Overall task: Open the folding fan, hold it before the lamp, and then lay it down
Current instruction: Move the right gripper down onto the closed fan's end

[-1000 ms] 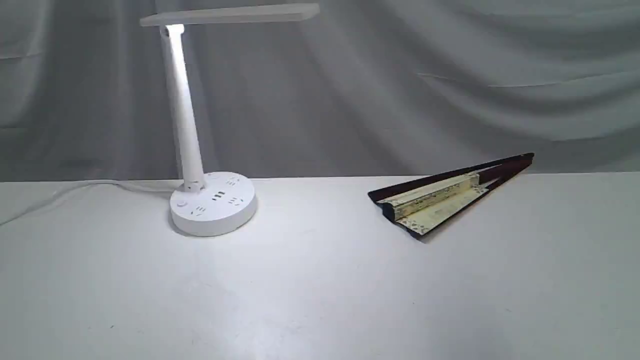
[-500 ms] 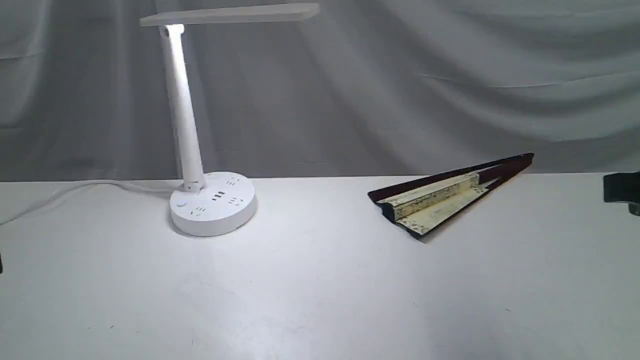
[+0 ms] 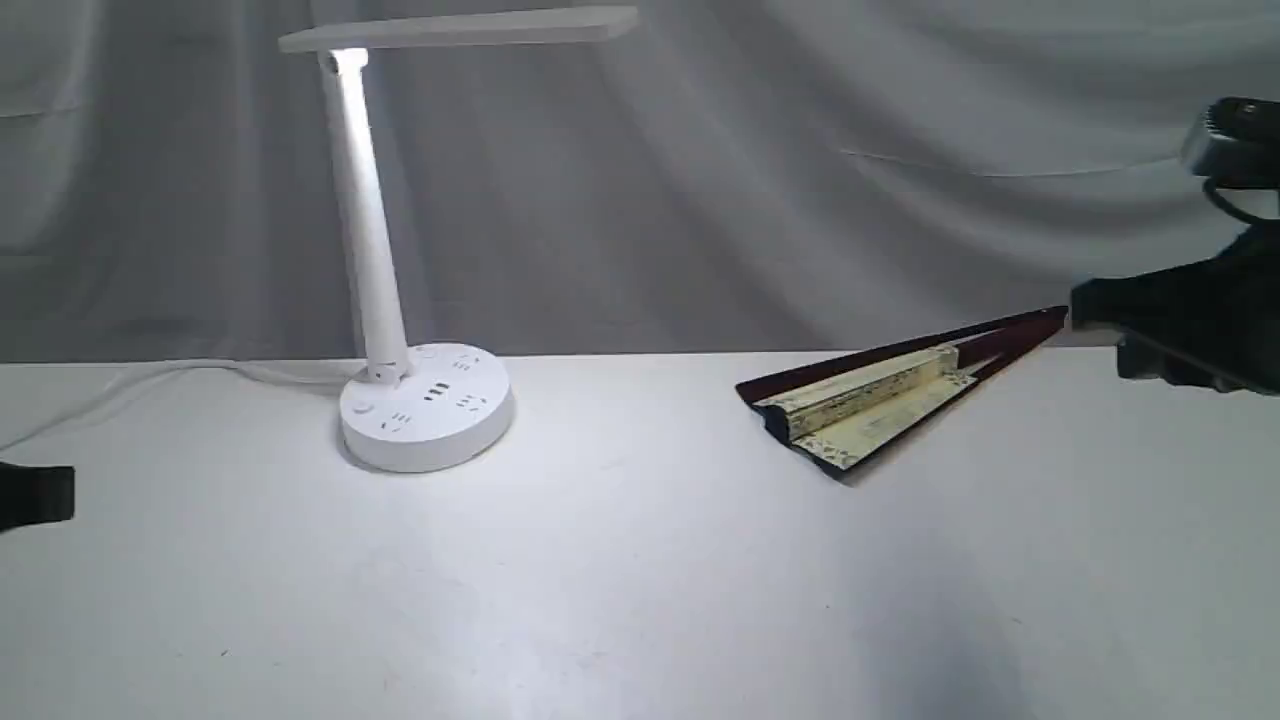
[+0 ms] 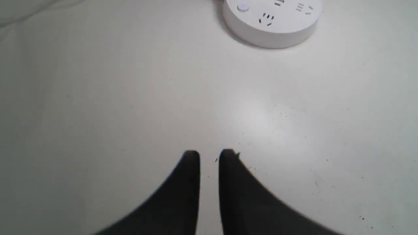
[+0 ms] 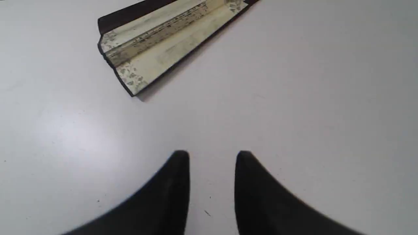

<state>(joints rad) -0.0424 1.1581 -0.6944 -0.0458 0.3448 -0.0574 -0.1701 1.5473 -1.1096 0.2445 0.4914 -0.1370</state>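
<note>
Folding fan (image 3: 880, 400) lies flat on the desk (image 3: 640, 580), only slightly spread: a few cream pleats show between the dark guards, and the patterned border is at the wide end. It is ahead of the right fingers (image 5: 181, 163) and not touched by them. The right wrist view shows a clear stretch of bare desk between the fingertips and the fan's wide end. In the exterior view the right fingers are blurred, raised off the desk, with the tip close beside the fan's narrow rib end. Depth there is hard to judge.

Right fingers are released, with a plain gap between the tips and nothing held.

Left fingers (image 4: 191, 163) are also released and empty, with a narrower gap. They sit high over the desk at the far side from the fan, well apart from it.

Lamp (image 3: 370, 230) stands upright on the desk ahead of the left fingers, between them and the fan. Its round base with sockets is near but not touching them, and its bar head is lit. White cable (image 3: 180, 375) trails from the base across the desk. Grey curtain (image 3: 800, 150) hangs behind.
</note>
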